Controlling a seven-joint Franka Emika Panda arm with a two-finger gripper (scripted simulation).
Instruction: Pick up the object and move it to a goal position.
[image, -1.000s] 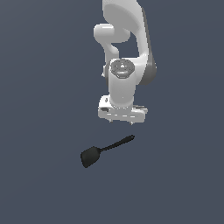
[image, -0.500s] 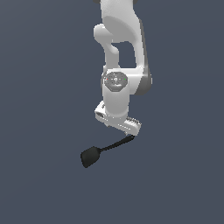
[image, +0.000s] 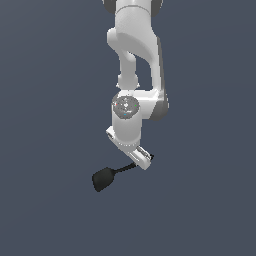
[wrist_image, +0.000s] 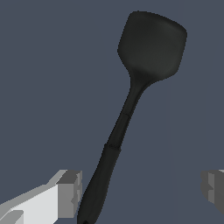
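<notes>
The object, a small black spatula (image: 103, 178), lies flat on the dark grey surface, its blade toward the exterior view's left and its thin handle running up to the right. My gripper (image: 143, 161) is low over the far end of the handle, and the hand is turned at an angle. In the wrist view the spatula (wrist_image: 131, 113) stretches away from me. The gripper (wrist_image: 140, 192) stands open around the handle's end. One grey fingertip (wrist_image: 70, 193) sits close beside the handle, while the other finger (wrist_image: 213, 187) is well apart from it.
The plain dark grey floor (image: 45, 125) spreads around the spatula in both views. The white arm (image: 135, 55) rises above the gripper. No goal marker shows in either view.
The arm has come down and the hand has turned, bringing the gripper from above the spatula down to the handle's end. The spatula has not moved.
</notes>
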